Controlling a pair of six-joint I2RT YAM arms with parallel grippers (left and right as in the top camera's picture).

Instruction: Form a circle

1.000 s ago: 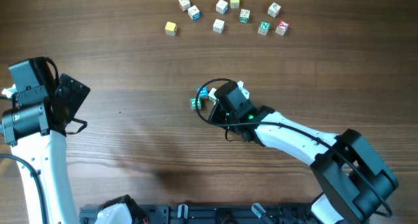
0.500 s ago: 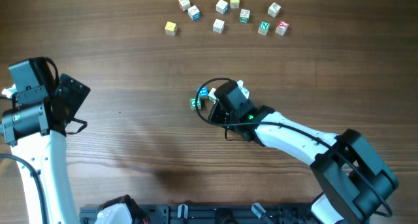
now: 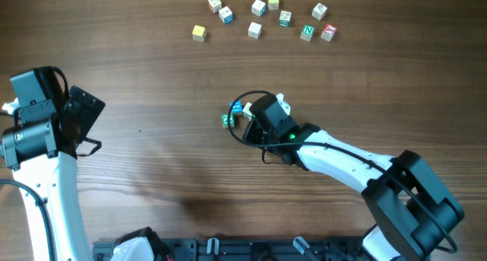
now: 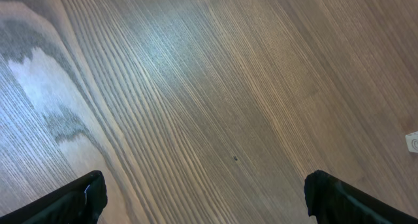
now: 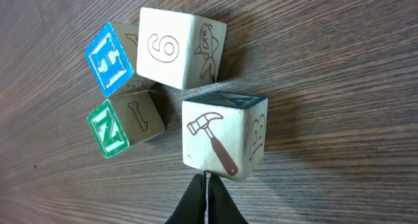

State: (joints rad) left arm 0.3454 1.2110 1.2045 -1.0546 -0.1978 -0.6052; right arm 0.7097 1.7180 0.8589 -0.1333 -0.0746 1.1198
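Note:
A tight cluster of small wooden letter cubes (image 3: 237,112) lies at the table's middle. The right wrist view shows a blue H cube (image 5: 108,57), a white cube marked 6 (image 5: 176,46), a green N cube (image 5: 121,126) and a white hammer cube (image 5: 222,136) set close around a small gap. My right gripper (image 5: 208,181) is shut with nothing held, and its tips press against the hammer cube's near edge. In the overhead view the right wrist covers part of the cluster. My left gripper (image 4: 206,198) hangs open over bare wood at the far left (image 3: 84,116).
Several loose letter cubes (image 3: 262,17) are scattered along the table's far edge. One white cube (image 4: 413,140) peeks in at the right edge of the left wrist view. A black rail (image 3: 228,249) runs along the near edge.

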